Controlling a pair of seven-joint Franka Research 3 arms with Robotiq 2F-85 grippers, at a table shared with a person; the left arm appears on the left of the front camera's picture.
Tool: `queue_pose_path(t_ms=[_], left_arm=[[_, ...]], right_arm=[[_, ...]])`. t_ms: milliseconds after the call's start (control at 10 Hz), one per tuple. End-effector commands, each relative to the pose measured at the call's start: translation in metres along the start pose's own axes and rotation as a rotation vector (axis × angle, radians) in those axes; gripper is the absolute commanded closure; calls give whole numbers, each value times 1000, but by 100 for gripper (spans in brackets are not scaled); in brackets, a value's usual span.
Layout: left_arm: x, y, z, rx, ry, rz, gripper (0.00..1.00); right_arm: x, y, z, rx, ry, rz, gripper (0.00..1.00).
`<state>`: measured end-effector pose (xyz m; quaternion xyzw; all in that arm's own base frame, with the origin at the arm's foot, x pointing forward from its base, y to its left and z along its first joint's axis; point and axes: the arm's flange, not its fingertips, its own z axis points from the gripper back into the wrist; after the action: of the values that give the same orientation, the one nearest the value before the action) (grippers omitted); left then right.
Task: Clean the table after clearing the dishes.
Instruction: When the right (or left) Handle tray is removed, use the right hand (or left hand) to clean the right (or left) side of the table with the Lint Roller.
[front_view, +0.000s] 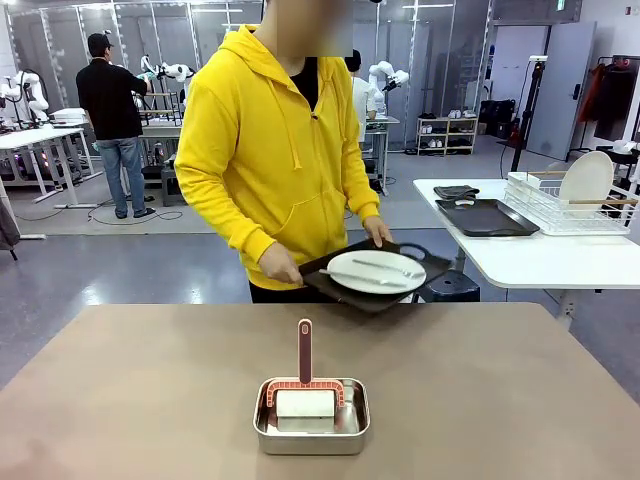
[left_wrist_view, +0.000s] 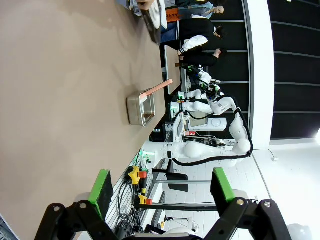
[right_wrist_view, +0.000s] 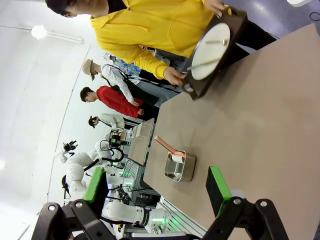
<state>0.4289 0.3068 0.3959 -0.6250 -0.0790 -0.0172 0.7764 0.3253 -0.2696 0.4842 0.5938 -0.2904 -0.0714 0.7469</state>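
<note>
The tabletop (front_view: 480, 390) is a plain matte tan-brown slab whose long axis runs left to right in the front view. One dark brown tray (front_view: 318, 277) is at its far edge, lifted off the surface. Its long axis runs roughly along that edge, with the right end slightly farther away. On it lies one round white plate (front_view: 375, 271), and two steel pieces of cutlery (front_view: 385, 267) lie side by side across the plate, at a slant to the tray's length. A person in a yellow hoodie (front_view: 260, 140) holds the tray with both hands, one hand (front_view: 280, 265) at each short end.

Near the robot's edge sits one small rectangular steel pan (front_view: 300, 445) holding a white block (front_view: 305, 403). A reddish handle (front_view: 305, 350) slants up out of the pan toward the person.

The left claw (left_wrist_view: 161, 186) and the right claw (right_wrist_view: 156, 184) each stand wide apart, gripping nothing, off the tabletop's near side.

To the right stands a white side table (front_view: 540, 262) with one wire rack (front_view: 560, 212) holding one upright plate (front_view: 587, 178). A second dark tray (front_view: 485, 217) lies beside the rack. The room is a grey-floored lab hall.
</note>
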Motion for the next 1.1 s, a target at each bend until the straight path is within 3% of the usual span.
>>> queue_pose_path(t_ms=[0, 200, 300, 500, 700, 800, 1000], left_arm=[[-3, 0, 2, 2, -3, -8, 0], [-3, 0, 2, 2, -3, -8, 0], [-3, 0, 2, 2, -3, -8, 0], [-3, 0, 2, 2, -3, -8, 0], [-3, 0, 2, 2, -3, -8, 0], [-3, 0, 2, 2, -3, -8, 0], [-3, 0, 2, 2, -3, -8, 0]], right_arm=[[-2, 3, 1, 6, -2, 4, 0], [0, 0, 0, 0, 0, 0, 0], [11, 22, -28, -79, 40, 46, 0], [32, 61, -121, -294, 239, 118, 0], [36, 73, -229, -443, 484, 174, 0], [25, 74, -286, -510, 580, 212, 0], [-7, 74, -360, -584, 750, 340, 0]])
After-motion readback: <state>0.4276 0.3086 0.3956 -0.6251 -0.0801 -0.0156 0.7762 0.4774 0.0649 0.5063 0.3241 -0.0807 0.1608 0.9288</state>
